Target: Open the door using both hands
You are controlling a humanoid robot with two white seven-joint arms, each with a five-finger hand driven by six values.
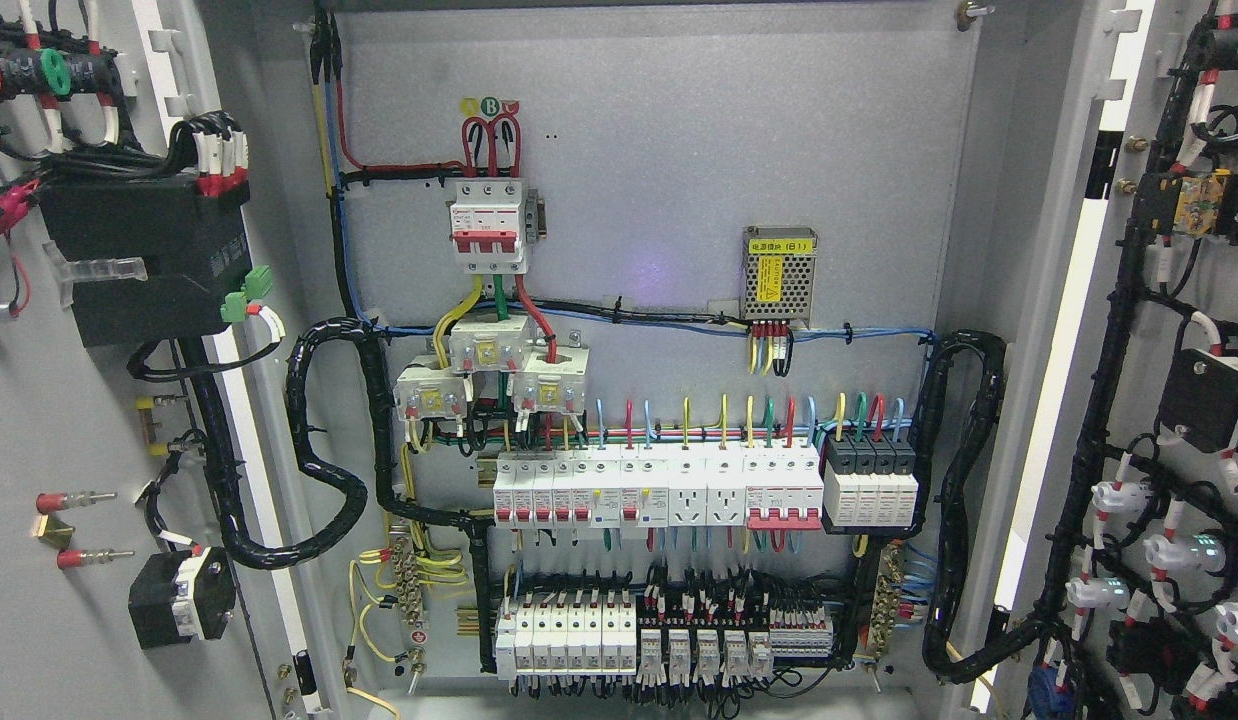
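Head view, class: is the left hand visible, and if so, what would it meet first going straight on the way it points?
No hand shows, so its line cannot be traced. Only the left door and right door show, swung open beside the back panel.

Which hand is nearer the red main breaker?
Neither can be judged: no hand or arm shows in the head view. The breaker sits upper middle of the back panel, with both doors already swung open.
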